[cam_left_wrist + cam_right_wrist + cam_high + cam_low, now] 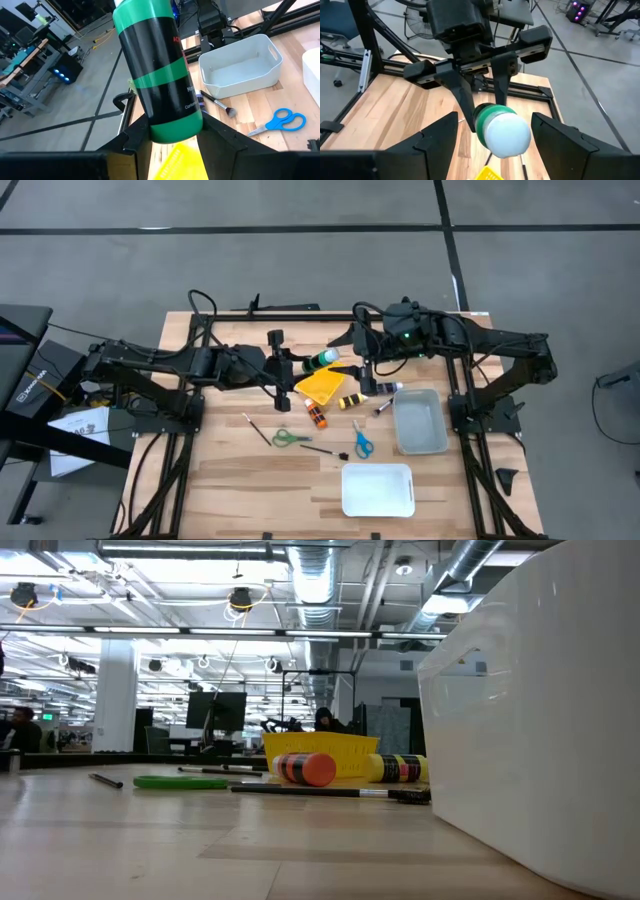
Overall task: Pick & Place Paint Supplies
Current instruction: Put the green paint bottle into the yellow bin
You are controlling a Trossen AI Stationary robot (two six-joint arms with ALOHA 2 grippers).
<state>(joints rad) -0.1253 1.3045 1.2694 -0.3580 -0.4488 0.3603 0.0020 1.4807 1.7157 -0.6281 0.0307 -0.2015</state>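
A green-and-black paint bottle (322, 360) with a white cap (507, 132) is up in the air between the two arms. My left gripper (287, 370) is shut on it and fills the left wrist view (175, 142). My right gripper (365, 370) is open just right of the bottle, and its fingers (432, 142) stand on either side of the cap without touching it. An orange bottle (318, 416), a yellow bottle (350, 401) and a purple bottle (386, 388) lie on their sides on the table. Thin brushes (256, 428) lie flat near them. My left gripper pinches the green bottle between its two fingers (135, 137) at the bottle's bottom end (175, 131). The bottle sticks out forward past the fingertips, lifted clear of the table. Its white cap points toward my right gripper.
A yellow tray-like piece (325, 385) lies under the held bottle. Green scissors (290, 438) and blue scissors (362, 443) lie mid-table with another brush (325, 450). A grey bin (420, 422) sits to the right, a white bin (378, 490) near the front edge.
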